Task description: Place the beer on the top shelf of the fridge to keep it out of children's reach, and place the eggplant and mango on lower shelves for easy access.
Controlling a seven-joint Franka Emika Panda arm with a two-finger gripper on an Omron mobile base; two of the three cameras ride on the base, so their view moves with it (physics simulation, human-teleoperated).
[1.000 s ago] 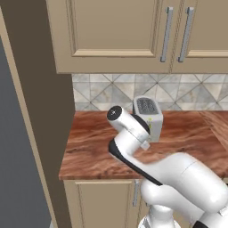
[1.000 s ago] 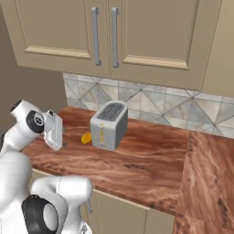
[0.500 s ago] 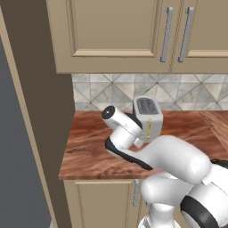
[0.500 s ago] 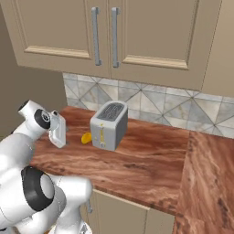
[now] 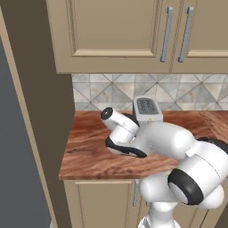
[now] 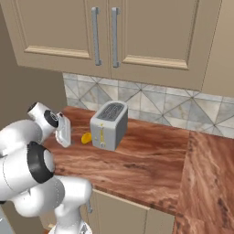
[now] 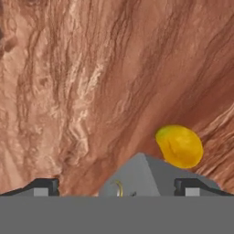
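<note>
I see a reddish-brown wood-grain counter (image 6: 151, 169); above it, grey diamond-tiled backsplash (image 6: 151, 107) and beige panelled wall cabinets (image 6: 151, 34).

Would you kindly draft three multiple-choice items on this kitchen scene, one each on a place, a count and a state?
1. Where does the mango lie?
A. On the wooden counter beside the toaster
B. On top of the toaster
C. Inside a wall cabinet

2. How many slots are in the toaster's top?
A. One
B. Two
C. Four

3. How is the gripper?
A. Shut on the mango
B. Shut on nothing
C. Open, holding nothing

Answers:
1 A: the right base view shows the yellow fruit on the counter at the toaster's side.
2 B: two slots show on its top.
3 C: in the hand view the fingertips stand wide apart, the mango lying beyond them.
</note>
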